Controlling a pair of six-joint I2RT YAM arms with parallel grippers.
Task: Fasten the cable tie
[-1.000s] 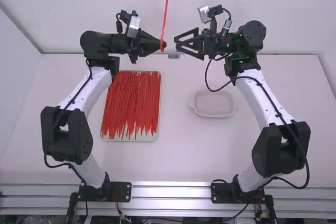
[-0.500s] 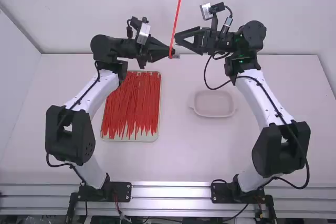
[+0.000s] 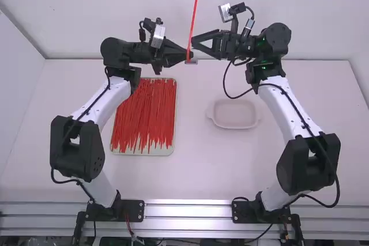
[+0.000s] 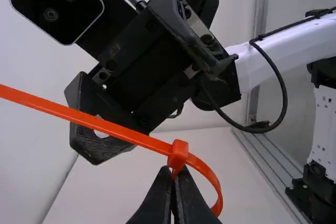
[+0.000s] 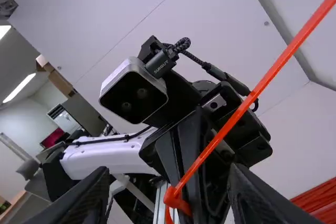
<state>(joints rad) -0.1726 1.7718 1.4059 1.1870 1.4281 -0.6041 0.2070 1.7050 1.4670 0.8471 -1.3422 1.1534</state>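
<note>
High above the table, the left hand (image 4: 171,176) is clamped on the head of the already looped red cable tie (image 3: 194,20). The right hand (image 3: 196,48) gapes wide around its upright tail, likely next to grip it and pull it tight.

Above the table's (image 3: 190,162) far edge, the left gripper (image 3: 184,57) holds a red tie (image 3: 193,21) by its lower end, tail pointing up. The right gripper (image 3: 194,48) faces it, fingers spread. On the table lie a tray (image 3: 144,152) of ties and a white dish (image 3: 233,125).
</note>
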